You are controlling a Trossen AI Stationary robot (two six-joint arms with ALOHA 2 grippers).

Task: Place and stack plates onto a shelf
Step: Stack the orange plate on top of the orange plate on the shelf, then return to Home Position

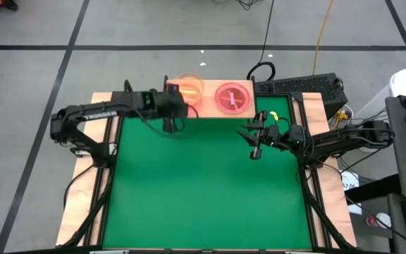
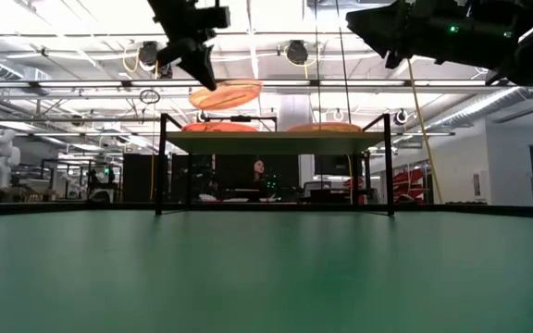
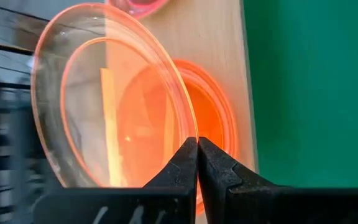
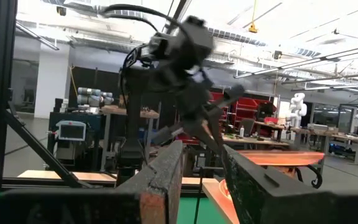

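My left gripper [image 1: 170, 118] is shut on a translucent amber plate [image 1: 186, 87] with a yellow bar, held above the left half of the light-wood shelf [image 1: 206, 107]. In the low view the plate [image 2: 226, 93] hangs tilted over an orange stack [image 2: 220, 127] that rests on the shelf top [image 2: 276, 135]. A pink stack [image 1: 231, 97] sits on the shelf's right half. My right gripper [image 1: 254, 141] is open and empty above the green mat, to the near right of the shelf. My left gripper pinches the amber plate's rim [image 3: 195, 134] between its two fingers [image 3: 180, 163]. The rim sits only at their free ends. In the low view the fingers [image 2: 202, 63] slant down onto the plate's near-left edge. The plate is lifted clear and tilted above the orange stack [image 3: 211, 118].
The wide green mat [image 1: 203, 190] covers the table in front of the shelf. A black cable loop [image 1: 261, 70] and a dark box [image 1: 309, 88] lie at the far right beyond the shelf. The shelf stands on thin black legs [image 2: 161, 166].
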